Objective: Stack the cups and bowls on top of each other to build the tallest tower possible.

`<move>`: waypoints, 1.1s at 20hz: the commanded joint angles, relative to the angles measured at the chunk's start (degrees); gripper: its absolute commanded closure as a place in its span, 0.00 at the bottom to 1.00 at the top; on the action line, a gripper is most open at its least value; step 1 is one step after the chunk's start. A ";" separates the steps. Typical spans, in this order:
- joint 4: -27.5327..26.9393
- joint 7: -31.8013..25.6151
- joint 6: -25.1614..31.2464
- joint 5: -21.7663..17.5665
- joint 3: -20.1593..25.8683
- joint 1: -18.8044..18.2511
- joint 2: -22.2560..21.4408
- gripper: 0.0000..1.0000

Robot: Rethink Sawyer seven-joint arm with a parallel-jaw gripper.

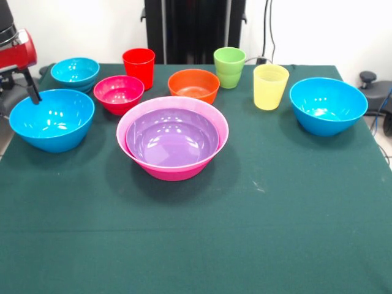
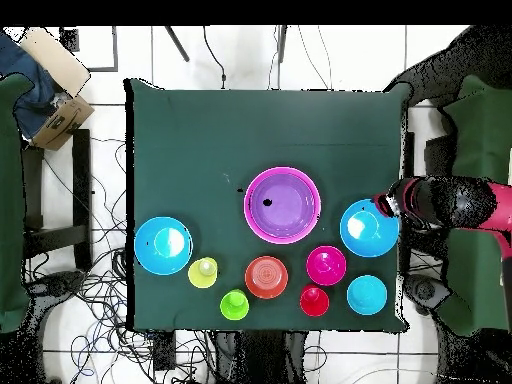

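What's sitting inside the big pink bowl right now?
The purple bowl is nested inside the pink bowl. It looks empty. The pink bowl's floor is covered by it.

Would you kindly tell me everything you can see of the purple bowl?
The purple bowl is a wide, shallow, round bowl of glossy plastic, with bright reflections on its inner floor. It sits upright and empty, nested inside the larger pink bowl, whose rim rings it all round. The pair stands near the middle of the green table, in front of the orange bowl and apart from it. From overhead, the purple bowl fills most of the pink one. Only the pink bowl touches it.
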 commanded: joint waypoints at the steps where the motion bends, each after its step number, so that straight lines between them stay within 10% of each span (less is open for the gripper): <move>1: 0.24 -14.03 -0.47 -2.38 -2.97 0.82 2.84 0.00; 22: -3.17 -20.00 1.86 -1.59 -1.97 -1.96 7.88 0.00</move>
